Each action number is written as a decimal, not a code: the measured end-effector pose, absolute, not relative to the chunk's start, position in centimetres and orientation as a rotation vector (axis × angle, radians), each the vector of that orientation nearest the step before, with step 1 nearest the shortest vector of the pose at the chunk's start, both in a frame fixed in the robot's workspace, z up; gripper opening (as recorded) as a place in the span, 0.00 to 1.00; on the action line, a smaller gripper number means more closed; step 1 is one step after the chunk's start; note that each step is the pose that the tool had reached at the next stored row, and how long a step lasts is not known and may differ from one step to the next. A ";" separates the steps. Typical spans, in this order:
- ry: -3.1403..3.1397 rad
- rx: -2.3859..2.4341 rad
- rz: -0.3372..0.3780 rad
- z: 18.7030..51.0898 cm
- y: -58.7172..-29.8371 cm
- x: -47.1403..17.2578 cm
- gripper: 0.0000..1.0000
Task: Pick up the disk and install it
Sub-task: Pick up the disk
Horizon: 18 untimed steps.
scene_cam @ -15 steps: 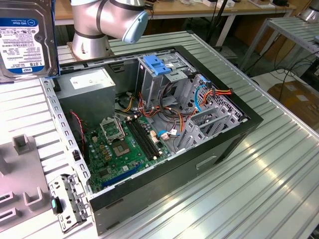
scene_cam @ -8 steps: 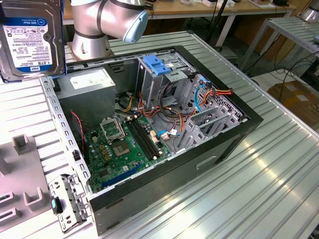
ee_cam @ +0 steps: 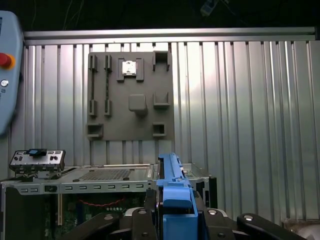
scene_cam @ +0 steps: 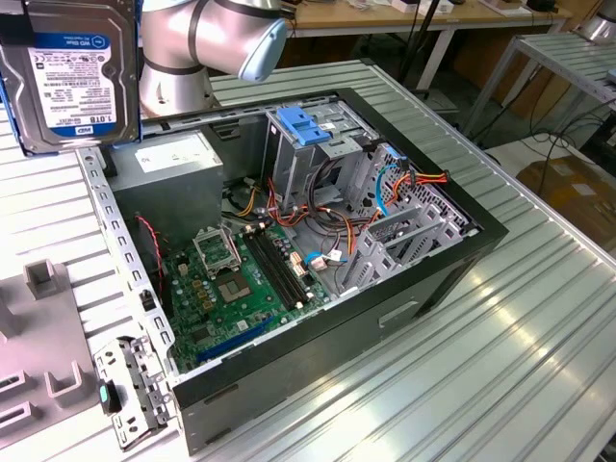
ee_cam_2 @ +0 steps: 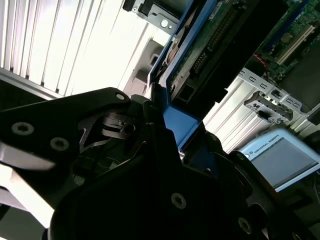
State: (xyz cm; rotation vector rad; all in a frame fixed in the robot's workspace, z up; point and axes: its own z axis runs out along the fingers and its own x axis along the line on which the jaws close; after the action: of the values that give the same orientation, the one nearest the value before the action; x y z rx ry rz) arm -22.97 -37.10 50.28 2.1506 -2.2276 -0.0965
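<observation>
High over the worktop (scene_cam: 539, 318) by the open computer case (scene_cam: 318, 241), the arm (scene_cam: 212, 34) holds the disk (scene_cam: 67, 72) upright, wrist pointing down, jaws clamped on its blue rails (ee_cam: 172, 185).

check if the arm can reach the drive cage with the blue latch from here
Probably yes: the case lies open, nothing covers the cage from above, and the tool holds the disk clear of it.

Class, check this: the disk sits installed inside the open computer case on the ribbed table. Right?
No. The exterior view shows the disk held up outside the open computer case on the ribbed table; the gripper is shut on its blue rail.
</observation>
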 end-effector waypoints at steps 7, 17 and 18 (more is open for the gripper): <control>-2.226 2.149 -0.099 50.3 -37.3 -22.1 0.37; -2.226 2.149 -0.099 50.3 -38.4 -21.7 0.37; -2.226 2.149 -0.099 50.3 -38.4 -21.7 0.37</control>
State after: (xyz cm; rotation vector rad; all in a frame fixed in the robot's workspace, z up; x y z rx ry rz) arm -21.74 -38.35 50.27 2.1491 -2.2262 -0.0992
